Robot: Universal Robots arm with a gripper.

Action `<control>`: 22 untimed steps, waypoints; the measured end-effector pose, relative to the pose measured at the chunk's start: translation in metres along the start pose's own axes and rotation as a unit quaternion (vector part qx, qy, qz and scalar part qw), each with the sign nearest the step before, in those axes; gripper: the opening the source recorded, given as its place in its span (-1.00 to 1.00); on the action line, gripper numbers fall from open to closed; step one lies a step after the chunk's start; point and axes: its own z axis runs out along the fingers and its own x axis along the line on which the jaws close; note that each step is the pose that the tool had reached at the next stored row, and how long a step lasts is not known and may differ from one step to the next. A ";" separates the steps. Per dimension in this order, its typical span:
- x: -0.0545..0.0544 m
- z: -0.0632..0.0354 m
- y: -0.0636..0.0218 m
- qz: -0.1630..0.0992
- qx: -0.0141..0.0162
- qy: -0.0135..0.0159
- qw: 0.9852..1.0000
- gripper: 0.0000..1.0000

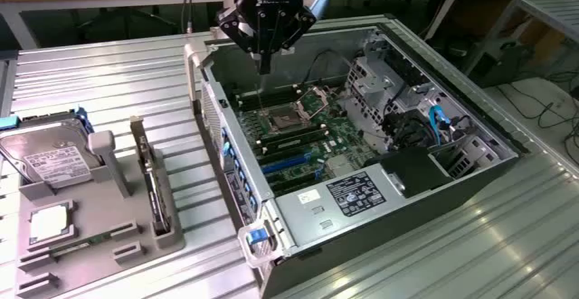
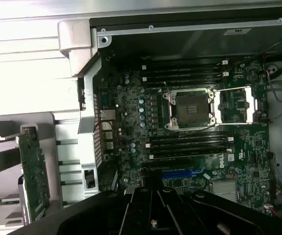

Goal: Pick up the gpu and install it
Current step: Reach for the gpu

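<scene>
Tool [image 1: 265, 65] hangs pressed together, pinching nothing, above the open computer case [image 1: 362, 231], well apart from the gpu [image 1: 154, 184] standing in its gray holder [image 1: 108, 245].

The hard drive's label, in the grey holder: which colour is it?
The label is white; the exterior view shows it best.

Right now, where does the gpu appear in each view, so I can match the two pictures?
Exterior view: the gpu stands on edge in the gray holder, on the exterior view's left, outside the computer case.
Wrist view: the gpu stands in that holder, just outside the case's slotted wall.
Shared landmark: the empty CPU socket inside the case.
</scene>
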 end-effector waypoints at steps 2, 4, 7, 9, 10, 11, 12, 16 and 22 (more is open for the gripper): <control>0.001 -0.0001 -0.0002 0.000 0.000 0.000 1.000 -0.79; 0.002 -0.0001 -0.0005 0.000 0.000 0.000 1.000 -0.79; 0.004 -0.0002 -0.0010 0.000 0.000 0.000 1.000 -0.79; 0.006 -0.0002 -0.0014 0.000 0.000 0.000 1.000 -0.79; 0.008 -0.0003 -0.0018 0.000 0.000 0.000 1.000 -0.79; 0.009 -0.0003 -0.0020 0.000 0.000 0.000 1.000 -0.79; 0.009 -0.0003 -0.0023 0.000 0.000 0.000 1.000 -0.79; 0.014 -0.0005 -0.0039 -0.001 0.000 0.000 1.000 -0.79; 0.022 -0.0008 -0.0064 -0.003 0.000 0.000 1.000 -0.79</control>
